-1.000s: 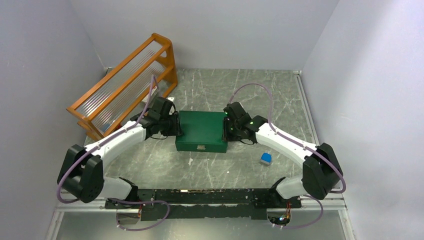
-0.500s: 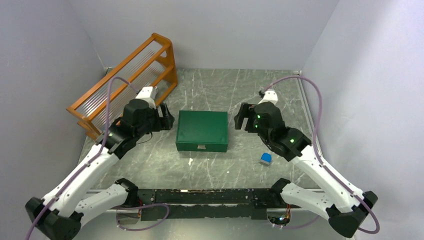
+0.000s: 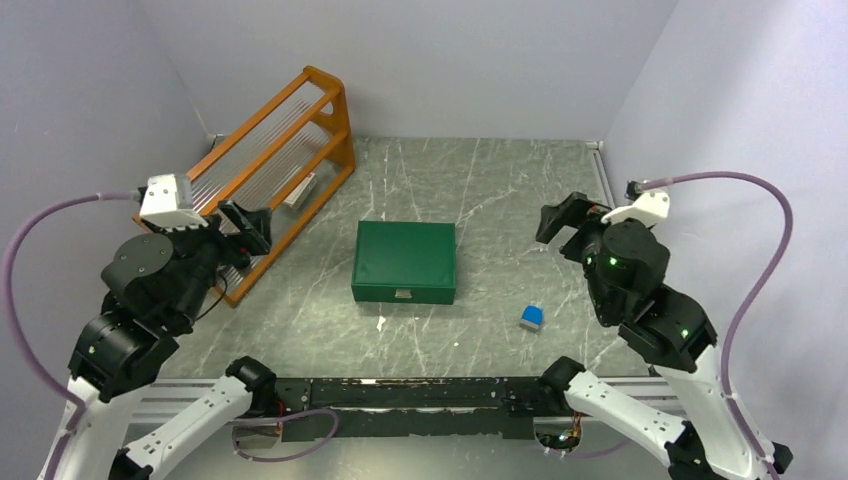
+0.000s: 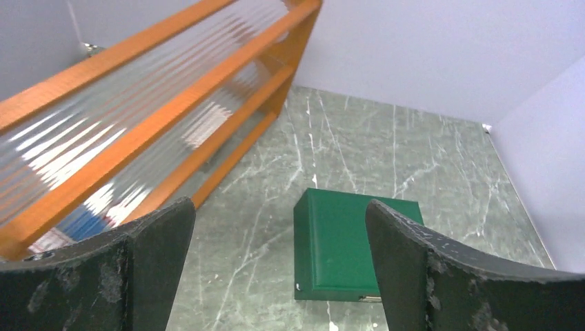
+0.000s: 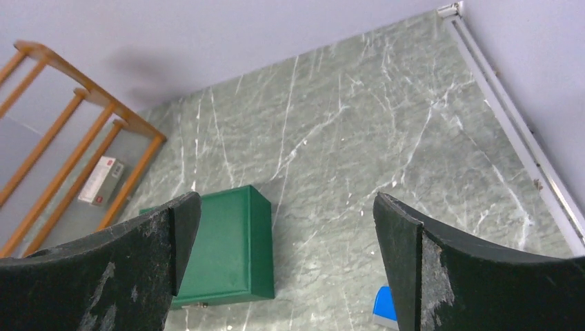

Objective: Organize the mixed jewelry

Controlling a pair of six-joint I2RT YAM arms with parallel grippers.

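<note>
The mixed jewelry is out of view. A closed green box [image 3: 404,262] with a small metal clasp on its front lies mid-table, also seen from the left wrist [image 4: 345,248] and the right wrist [image 5: 227,248]. My left gripper [image 3: 245,225] hangs high to the box's left, near the rack, open and empty [image 4: 279,207]. My right gripper [image 3: 570,222] hangs high to the box's right, also open with nothing in it [image 5: 286,200]. Neither touches the box.
An orange wooden rack [image 3: 250,175] with ribbed clear shelves stands at the back left [image 4: 138,124]. A small blue block [image 3: 531,318] lies right of the box [image 5: 383,308]. A white speck [image 3: 381,322] sits in front of the box. Walls enclose three sides.
Both grippers were closed against the box's two sides. They have let go, opened wide, risen and pulled back outward. The box has stayed in place.
</note>
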